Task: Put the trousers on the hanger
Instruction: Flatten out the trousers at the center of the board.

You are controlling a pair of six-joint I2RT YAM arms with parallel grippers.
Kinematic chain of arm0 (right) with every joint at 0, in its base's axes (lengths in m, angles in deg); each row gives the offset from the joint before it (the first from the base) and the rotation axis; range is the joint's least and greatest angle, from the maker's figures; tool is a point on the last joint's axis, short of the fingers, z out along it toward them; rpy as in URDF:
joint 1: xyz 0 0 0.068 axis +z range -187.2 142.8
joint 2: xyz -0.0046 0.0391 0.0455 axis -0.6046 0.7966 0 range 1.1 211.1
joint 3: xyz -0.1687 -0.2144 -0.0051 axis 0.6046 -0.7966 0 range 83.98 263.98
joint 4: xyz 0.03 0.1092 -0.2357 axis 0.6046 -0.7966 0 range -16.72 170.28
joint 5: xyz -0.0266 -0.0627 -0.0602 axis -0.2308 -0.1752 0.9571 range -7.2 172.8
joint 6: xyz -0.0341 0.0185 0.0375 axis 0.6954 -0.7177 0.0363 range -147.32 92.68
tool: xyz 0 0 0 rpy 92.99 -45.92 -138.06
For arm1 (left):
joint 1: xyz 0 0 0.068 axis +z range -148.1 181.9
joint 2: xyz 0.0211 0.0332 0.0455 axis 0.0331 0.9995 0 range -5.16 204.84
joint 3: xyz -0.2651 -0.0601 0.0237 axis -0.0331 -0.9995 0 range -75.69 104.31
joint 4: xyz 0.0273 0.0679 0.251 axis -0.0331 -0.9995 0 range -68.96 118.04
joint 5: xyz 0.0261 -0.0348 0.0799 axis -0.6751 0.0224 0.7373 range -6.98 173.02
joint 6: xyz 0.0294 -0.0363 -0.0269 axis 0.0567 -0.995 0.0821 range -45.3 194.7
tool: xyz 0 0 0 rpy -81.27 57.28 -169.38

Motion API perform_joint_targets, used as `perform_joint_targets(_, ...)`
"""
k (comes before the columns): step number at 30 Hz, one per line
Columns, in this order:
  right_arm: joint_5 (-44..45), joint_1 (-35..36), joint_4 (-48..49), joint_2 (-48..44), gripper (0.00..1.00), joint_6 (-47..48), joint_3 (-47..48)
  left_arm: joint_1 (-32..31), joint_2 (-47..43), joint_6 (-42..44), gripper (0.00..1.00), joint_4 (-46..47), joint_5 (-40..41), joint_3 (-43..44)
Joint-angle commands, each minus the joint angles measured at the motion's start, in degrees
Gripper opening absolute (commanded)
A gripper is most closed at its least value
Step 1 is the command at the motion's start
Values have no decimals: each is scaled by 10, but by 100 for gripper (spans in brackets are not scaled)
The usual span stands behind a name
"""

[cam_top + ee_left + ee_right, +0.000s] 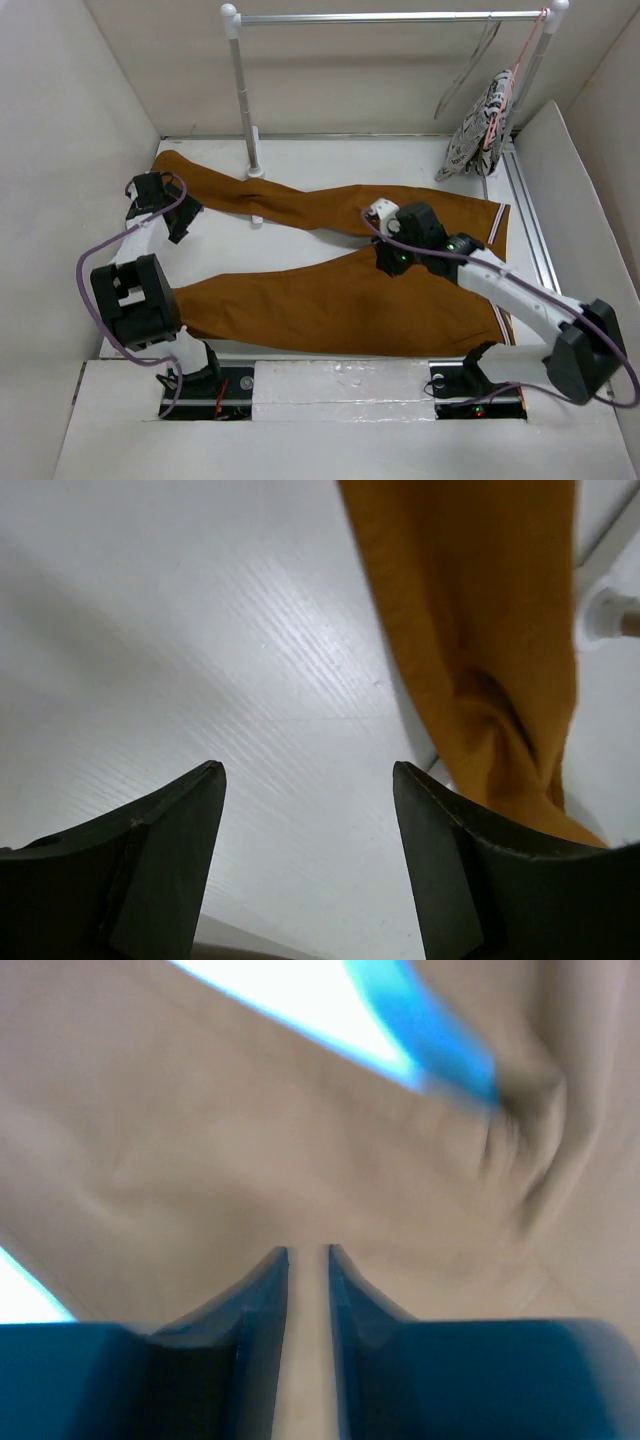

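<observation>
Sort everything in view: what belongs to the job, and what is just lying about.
Job: long rust-brown fabric trousers; thin grey wire hanger.
Lying about: white clothes rail; black-and-white patterned cloth hanging from it.

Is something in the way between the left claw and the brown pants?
No, nothing visible. The left gripper is open over bare table, and the trousers lie right beside it with nothing between.

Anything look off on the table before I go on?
One thing: the far leg of the trousers crosses the rack foot, and the white bar seems to run under the cloth, so it may snag when lifted. Otherwise the trousers lie flat, legs splayed.
</observation>
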Motion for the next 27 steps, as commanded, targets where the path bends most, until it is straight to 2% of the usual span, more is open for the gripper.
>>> perform_joint_targets(1,19,21,41,89,33,52,98,4,38,-20,64,77,-49,-29)
perform_joint_targets(4,56,27,29,163,53,86,201,-11,84,-24,64,80,-72,-10)
perform_joint_targets(6,80,33,8,236,60,107,276,-34,126,-22,65,65,-68,35)
perform_joint_targets(7,109,33,-11,309,63,122,324,-50,148,-28,66,57,-64,70)
perform_joint_targets(13,136,38,-64,397,63,145,419,-67,201,-65,65,77,-85,94)
perform_joint_targets(19,137,38,-72,442,64,152,437,-86,243,-84,63,79,-85,123)
perform_joint_targets(20,143,38,-76,448,63,152,445,-91,247,-87,57,79,-85,128)
perform_joint_targets(21,149,38,-75,453,63,152,448,-96,253,-90,56,82,-80,129)
perform_joint_targets(22,158,38,-75,464,61,152,449,-96,257,-91,54,86,-79,131)
perform_joint_targets(23,165,38,-74,467,59,151,454,-96,261,-94,45,85,-71,135)
perform_joint_targets(25,192,38,-66,474,39,146,451,-96,268,-99,23,91,-64,135)
perform_joint_targets(26,197,38,-65,474,28,138,450,-96,271,-99,6,90,-54,141)
perform_joint_targets(27,205,38,-60,472,7,133,443,-96,273,-98,0,88,-48,143)
